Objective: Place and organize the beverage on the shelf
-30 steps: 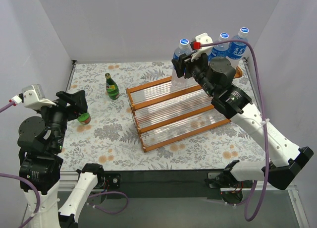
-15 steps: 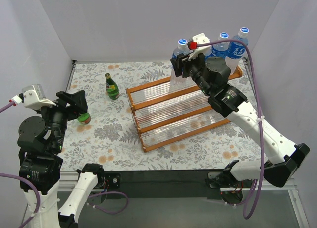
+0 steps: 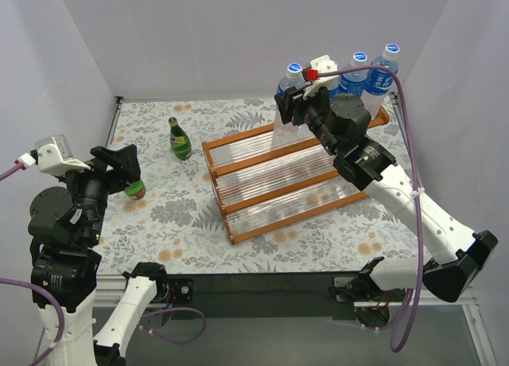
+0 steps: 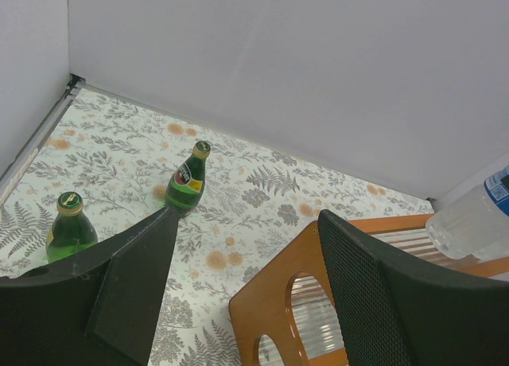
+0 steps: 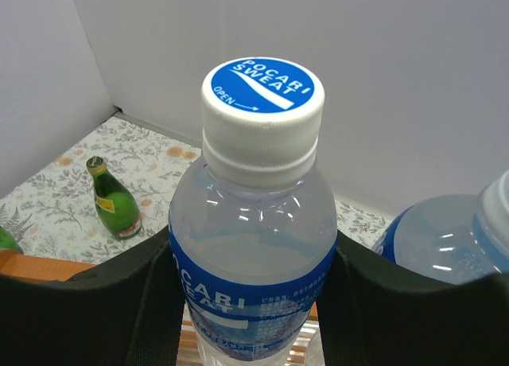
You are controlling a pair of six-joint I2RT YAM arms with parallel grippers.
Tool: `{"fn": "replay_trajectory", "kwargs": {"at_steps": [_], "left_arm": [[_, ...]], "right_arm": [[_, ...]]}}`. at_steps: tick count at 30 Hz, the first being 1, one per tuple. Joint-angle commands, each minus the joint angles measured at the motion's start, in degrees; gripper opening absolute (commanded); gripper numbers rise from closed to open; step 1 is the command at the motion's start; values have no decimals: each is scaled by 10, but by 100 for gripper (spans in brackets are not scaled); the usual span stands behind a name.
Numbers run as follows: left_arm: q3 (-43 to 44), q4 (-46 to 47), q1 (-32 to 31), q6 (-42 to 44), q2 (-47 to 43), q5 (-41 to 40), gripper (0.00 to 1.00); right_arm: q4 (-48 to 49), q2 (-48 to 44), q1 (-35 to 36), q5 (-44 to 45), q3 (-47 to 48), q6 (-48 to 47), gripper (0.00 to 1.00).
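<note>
Clamping a clear bottle point(image 5: 253, 223) upright, right gripper point(image 3: 293, 107) lines it up beside other clear bottles point(image 3: 357, 73) on shelf point(image 3: 238, 147) toward far edge; left gripper point(image 4: 246, 223) fingers apart, empty.

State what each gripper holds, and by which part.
Right gripper grips a clear bottle by its labelled upper body, below the cap. Left gripper holds nothing.
</note>
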Motion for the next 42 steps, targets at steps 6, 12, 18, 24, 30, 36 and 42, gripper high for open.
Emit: {"fn": "replay_trajectory", "kwargs": {"at_steps": [6, 12, 18, 24, 30, 36, 42], "left_arm": [[4, 3, -2, 4, 0, 4, 70], [4, 3, -2, 0, 0, 8, 70], [4, 3, -3, -3, -1, 11, 70], [5, 2, -2, -7, -1, 14, 70], [5, 1, -2, -8, -2, 13, 70], [7, 0, -2, -7, -3, 14, 70], [6, 0, -2, -8, -2, 16, 70]], "right_arm": [[104, -50, -4, 11, 2, -4, 1], [104, -61, -4, 13, -7, -8, 1], [104, -68, -4, 15, -18, -9, 1], [105, -73, -4, 23, -29, -9, 25], [104, -74, -4, 17, -37, -8, 57], [104, -72, -4, 5, -36, -8, 72], [104, -73, -4, -5, -34, -9, 78]]}}
